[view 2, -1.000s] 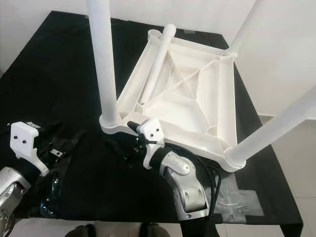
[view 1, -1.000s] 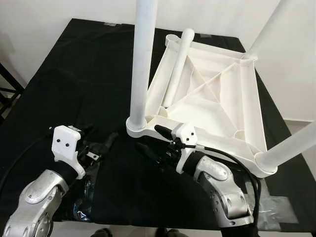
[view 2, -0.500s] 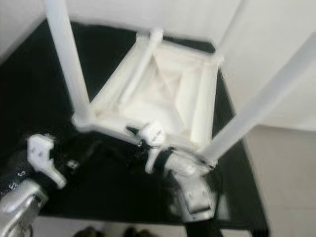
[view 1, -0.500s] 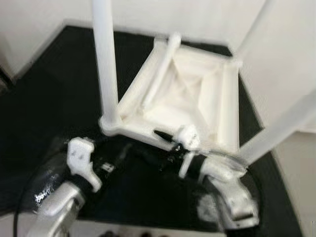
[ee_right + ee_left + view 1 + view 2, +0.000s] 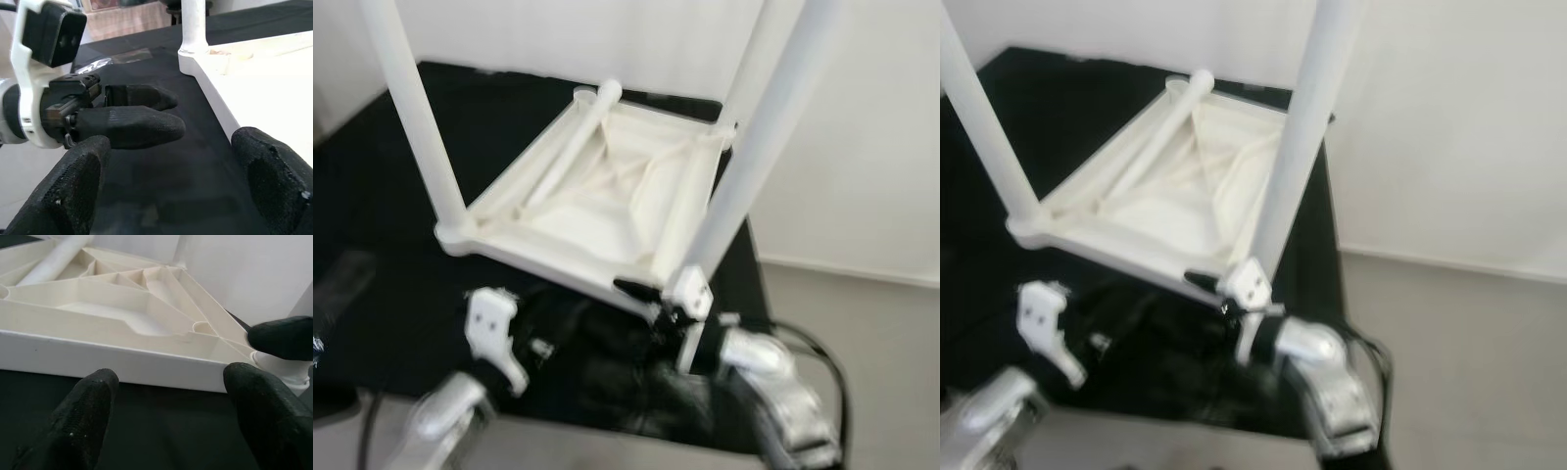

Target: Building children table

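The white children's table (image 5: 548, 262) lies upside down on a black-covered table (image 5: 401, 274). Three white legs stand up from its corners, among them one at the left (image 5: 411, 117) and one at the near right corner (image 5: 754, 147). A loose leg (image 5: 570, 142) lies inside the frame, pointing to the far corner. My left gripper (image 5: 171, 431) is open just in front of the frame's near edge, holding nothing. My right gripper (image 5: 171, 186) is open too, low by the near right corner, facing the left gripper (image 5: 129, 115).
The black-covered table ends at the right, with grey floor (image 5: 862, 323) beyond it. A white wall (image 5: 862, 117) rises behind. Clear tape is stuck on the black cover to my left.
The whole picture has swung: the camera has moved to the right and the frames are blurred. Both grippers stay low and open at the frame's near edge, now closer to its right corner.
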`<state>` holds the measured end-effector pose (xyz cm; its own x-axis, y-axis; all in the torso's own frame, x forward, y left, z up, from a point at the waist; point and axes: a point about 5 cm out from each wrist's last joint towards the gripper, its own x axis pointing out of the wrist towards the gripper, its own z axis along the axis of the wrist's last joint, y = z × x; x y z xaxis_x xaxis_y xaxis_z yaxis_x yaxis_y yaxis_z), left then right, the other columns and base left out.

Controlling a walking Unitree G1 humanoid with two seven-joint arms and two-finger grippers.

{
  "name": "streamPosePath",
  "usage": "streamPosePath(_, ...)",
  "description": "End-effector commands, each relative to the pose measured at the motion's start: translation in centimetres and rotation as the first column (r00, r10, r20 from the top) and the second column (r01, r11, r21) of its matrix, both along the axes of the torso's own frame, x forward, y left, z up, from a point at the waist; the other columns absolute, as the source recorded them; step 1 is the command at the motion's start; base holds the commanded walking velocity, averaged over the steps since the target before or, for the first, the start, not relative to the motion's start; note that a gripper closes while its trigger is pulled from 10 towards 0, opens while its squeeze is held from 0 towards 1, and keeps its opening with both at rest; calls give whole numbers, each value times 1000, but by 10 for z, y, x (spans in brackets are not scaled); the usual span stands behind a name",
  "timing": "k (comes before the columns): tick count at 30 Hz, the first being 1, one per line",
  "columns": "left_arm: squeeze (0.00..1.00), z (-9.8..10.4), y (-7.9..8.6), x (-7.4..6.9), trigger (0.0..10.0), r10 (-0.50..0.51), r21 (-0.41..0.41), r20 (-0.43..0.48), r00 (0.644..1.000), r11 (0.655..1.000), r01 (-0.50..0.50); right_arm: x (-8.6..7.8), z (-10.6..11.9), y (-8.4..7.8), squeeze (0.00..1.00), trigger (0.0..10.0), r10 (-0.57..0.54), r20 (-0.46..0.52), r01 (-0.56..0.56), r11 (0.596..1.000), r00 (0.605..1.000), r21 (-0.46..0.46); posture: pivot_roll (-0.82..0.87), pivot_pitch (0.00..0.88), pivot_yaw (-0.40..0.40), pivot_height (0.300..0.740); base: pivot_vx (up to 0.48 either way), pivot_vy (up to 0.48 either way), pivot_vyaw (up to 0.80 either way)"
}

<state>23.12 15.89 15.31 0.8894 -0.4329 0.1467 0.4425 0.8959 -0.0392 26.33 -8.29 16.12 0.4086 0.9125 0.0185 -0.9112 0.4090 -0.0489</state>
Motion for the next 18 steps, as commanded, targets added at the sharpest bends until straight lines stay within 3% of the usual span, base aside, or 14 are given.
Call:
streamPosePath(1, 0, -3, -5, -1, 10000, -25, 2, -2, 1000, 1000, 25, -4, -1, -3, 0, 10000, 24, -4, -24, 1000, 1000, 2, 73, 189, -113, 740, 0, -458, 0)
streamPosePath(16, 0, -2, -9, -2, 10000, -49, 26, 11, 999, 999, 48, -5, 0, -6, 0, 10000, 65, -24, -64, 997, 998, 35, 62, 197, -119, 740, 0, -458, 0)
streamPosePath(18, 0, 0, -10, -2, 10000, -52, 28, 16, 999, 998, 52, 4, -1, -11, 0, 10000, -39, -28, 41, 998, 999, 48, 56, 201, -118, 740, 0, -458, 0)
